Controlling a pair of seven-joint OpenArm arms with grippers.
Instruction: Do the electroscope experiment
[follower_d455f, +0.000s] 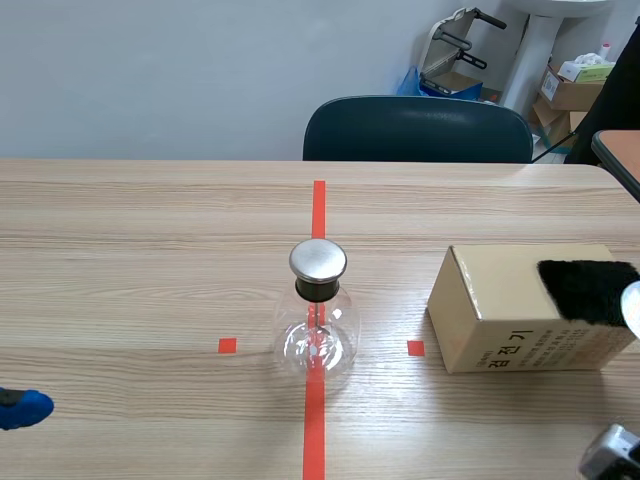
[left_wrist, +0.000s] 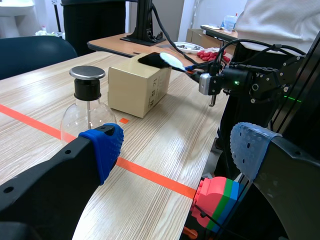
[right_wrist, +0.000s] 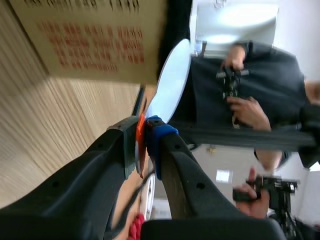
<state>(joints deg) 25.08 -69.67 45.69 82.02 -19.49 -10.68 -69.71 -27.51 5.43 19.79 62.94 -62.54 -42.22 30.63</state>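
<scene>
- Electroscope (follower_d455f: 318, 320): a glass flask with a round metal cap (follower_d455f: 318, 260), upright on the orange-red tape line at mid-table. Neither arm touches it.
- Cardboard box (follower_d455f: 520, 315): stands near the flask on the right arm's side, with a black cloth (follower_d455f: 585, 290) lying on its top.
- Right gripper (right_wrist: 145, 135): clamped on the thin orange handle (right_wrist: 140, 145) of a white paddle (right_wrist: 172, 82). The paddle sits at the cloth's edge above the box. Contact cannot be confirmed.
- Left gripper (left_wrist: 177, 145): fingers wide apart, holding nothing, raised over the table well apart from the flask.
- Progress, as judged: the work is at the charging stage, paddle to cloth. The paddle has not yet been brought to the metal cap, so the test proper remains.
- Leaves inside the flask: too small to read.
</scene>
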